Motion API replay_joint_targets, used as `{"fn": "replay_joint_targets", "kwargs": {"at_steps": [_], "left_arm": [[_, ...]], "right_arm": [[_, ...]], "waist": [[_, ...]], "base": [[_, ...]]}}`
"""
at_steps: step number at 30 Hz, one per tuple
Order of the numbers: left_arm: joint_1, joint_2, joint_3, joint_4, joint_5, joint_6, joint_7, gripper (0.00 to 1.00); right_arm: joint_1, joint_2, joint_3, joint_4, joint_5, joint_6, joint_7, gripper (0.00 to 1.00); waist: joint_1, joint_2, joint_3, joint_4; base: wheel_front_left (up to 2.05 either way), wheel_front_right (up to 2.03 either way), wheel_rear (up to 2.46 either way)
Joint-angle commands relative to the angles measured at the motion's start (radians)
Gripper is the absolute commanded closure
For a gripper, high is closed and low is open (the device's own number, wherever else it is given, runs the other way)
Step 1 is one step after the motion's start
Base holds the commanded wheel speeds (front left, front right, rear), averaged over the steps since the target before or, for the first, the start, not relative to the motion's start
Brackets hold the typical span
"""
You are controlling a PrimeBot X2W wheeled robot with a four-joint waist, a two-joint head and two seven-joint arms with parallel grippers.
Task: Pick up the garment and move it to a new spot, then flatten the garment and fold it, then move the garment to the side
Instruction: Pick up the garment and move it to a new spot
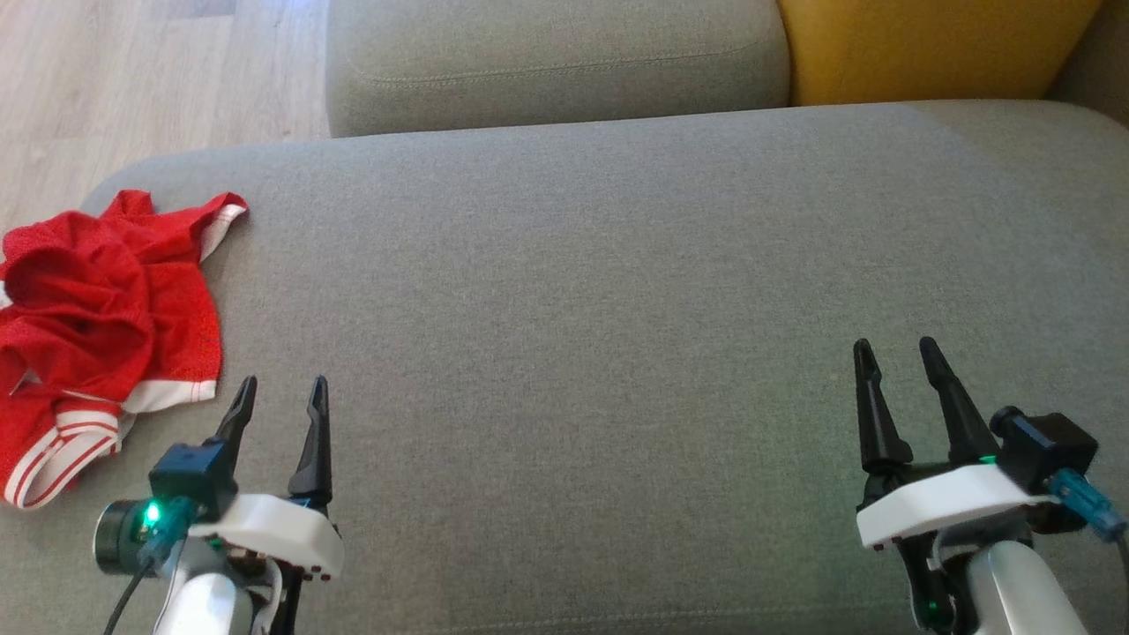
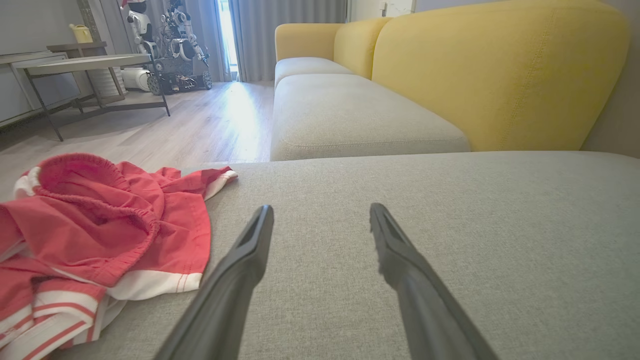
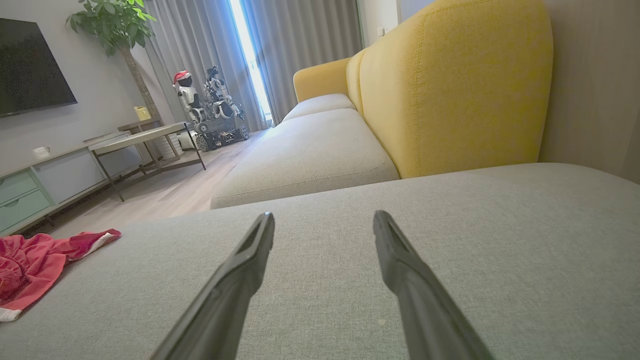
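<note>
Beside the left tool (image 1: 284,383), seemingly apart, lies garment (image 1: 97,309).

The left gripper (image 1: 284,384) is pointing up the head view from the lower left, its two dark fingers standing apart and holding nothing. The right gripper (image 1: 895,346) is doing the same at the lower right, its fingers leaning slightly leftward, spread and empty. The left forearm (image 1: 198,608) and right forearm (image 1: 1014,586) are rising from the bottom edge, a green light glowing on each wrist
</note>
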Motion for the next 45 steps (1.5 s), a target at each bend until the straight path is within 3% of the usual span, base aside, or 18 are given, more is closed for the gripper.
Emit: {"fn": "replay_joint_targets", "kwargs": {"at_steps": [1,28,35,45], "left_arm": [[-0.054,0.01,0.039,-0.027,-0.006,-0.002,-0.012,0.0],[-0.065,-0.007,0.06,-0.034,0.033,-0.017,-0.012,0.0],[-0.076,-0.004,0.071,-0.039,0.043,-0.01,-0.012,0.0],[-0.086,0.004,0.106,-0.054,0.044,0.0,-0.012,0.0]], "right_arm": [[-0.036,-0.01,0.021,-0.028,0.004,0.004,-0.001,0.0],[-0.037,-0.005,-0.011,-0.031,-0.059,0.004,0.029,0.0],[-0.039,-0.006,-0.018,-0.045,-0.093,0.004,0.044,0.0],[-0.049,-0.001,-0.002,-0.074,-0.122,0.004,0.061,0.0]], "waist": [[0.0,0.0,0.0,0.0],[0.0,0.0,0.007,0.019],[0.0,0.0,0.015,0.086],[0.0,0.0,0.034,0.252]], "base": [[0.0,0.0,0.0],[0.0,0.0,0.0],[0.0,0.0,0.0],[0.0,0.0,0.0]]}}
